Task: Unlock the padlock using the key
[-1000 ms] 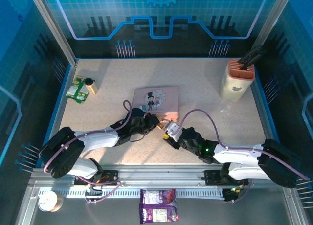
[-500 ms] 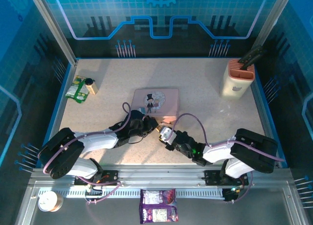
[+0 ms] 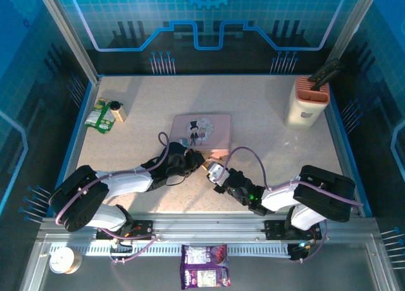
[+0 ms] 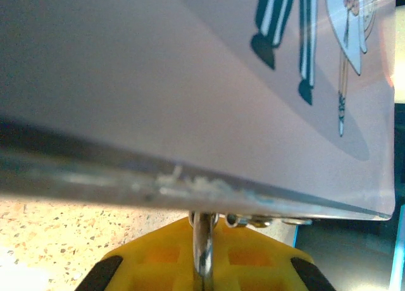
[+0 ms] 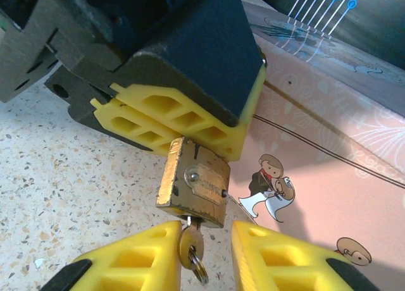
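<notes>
1. Grips padlock (image 5: 193, 190) by its shackle (image 4: 203, 240) in the shut jaws of left gripper (image 3: 200, 162).
2. Holds it at the near edge of tin (image 5: 329, 177), brass body towards right gripper (image 5: 205, 250).
3. Shows key (image 5: 191, 248) seated in the keyhole at the body's free end, above worktop (image 5: 76, 196).
4. Brackets key with right jaws set narrow, a gap open on one side.

I'm in a robot lab cell, not a home: speckled table (image 3: 266, 114) w/ pink tin (image 3: 214, 130) mid; behind tin, blue circuit-print wall panels (image 3: 253, 19); in front of tin, alu frame rail (image 3: 209, 223).
</notes>
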Controlling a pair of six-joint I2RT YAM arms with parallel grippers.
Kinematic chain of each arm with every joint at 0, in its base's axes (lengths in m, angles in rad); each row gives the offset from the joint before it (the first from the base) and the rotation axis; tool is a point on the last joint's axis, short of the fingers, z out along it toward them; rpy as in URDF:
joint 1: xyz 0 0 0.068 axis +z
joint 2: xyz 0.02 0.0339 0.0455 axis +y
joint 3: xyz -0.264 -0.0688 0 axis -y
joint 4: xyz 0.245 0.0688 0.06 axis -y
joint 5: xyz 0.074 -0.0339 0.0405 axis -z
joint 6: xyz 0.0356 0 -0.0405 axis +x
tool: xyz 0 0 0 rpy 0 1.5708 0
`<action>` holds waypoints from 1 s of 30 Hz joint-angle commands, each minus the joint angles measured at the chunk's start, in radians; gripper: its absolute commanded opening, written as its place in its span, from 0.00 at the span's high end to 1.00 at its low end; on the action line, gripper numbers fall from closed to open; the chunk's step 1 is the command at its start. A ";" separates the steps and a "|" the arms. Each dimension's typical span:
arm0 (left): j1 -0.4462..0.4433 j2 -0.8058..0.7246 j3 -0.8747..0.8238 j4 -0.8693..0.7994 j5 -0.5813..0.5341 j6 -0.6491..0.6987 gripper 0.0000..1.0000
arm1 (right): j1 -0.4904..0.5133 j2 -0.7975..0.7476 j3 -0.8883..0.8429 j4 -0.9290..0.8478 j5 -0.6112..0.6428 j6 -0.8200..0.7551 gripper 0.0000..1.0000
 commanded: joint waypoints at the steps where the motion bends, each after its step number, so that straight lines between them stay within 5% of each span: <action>1: 0.007 -0.040 0.014 0.099 0.009 -0.018 1.00 | 0.013 0.016 -0.016 0.065 0.031 0.010 0.73; 30: 0.000 -0.038 0.008 0.102 -0.003 -0.034 1.00 | 0.027 -0.011 0.015 0.044 0.081 0.122 0.83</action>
